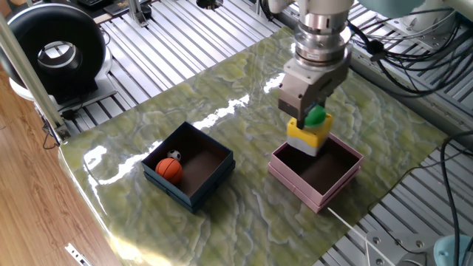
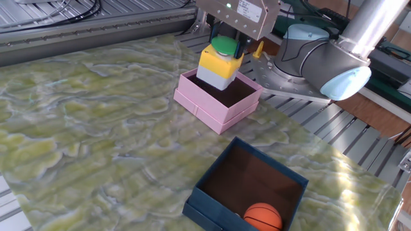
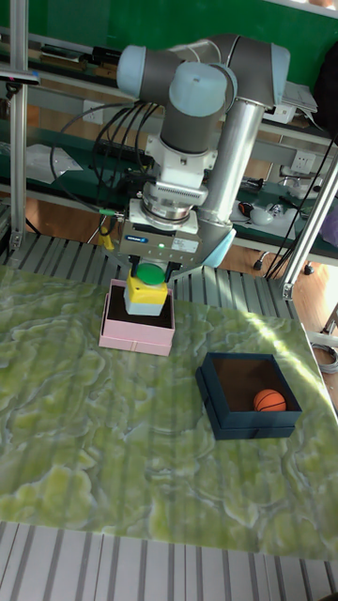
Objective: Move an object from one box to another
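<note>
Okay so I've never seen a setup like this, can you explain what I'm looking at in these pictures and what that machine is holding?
This is one robot arm at a table with a green marbled top. Its claw is shut on a yellow and white block with a green knob, held over the pink box. Nearby sits a navy-blue box with a small orange basketball inside. Three cameras look down at the table from different sides; the tall picture faces the arm from the front, so the pink box appears left and the blue box right.

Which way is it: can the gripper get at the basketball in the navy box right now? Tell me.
Probably not yet: the gripper is shut on the yellow block over the pink box. The basketball itself lies uncovered in the open navy box.
</note>
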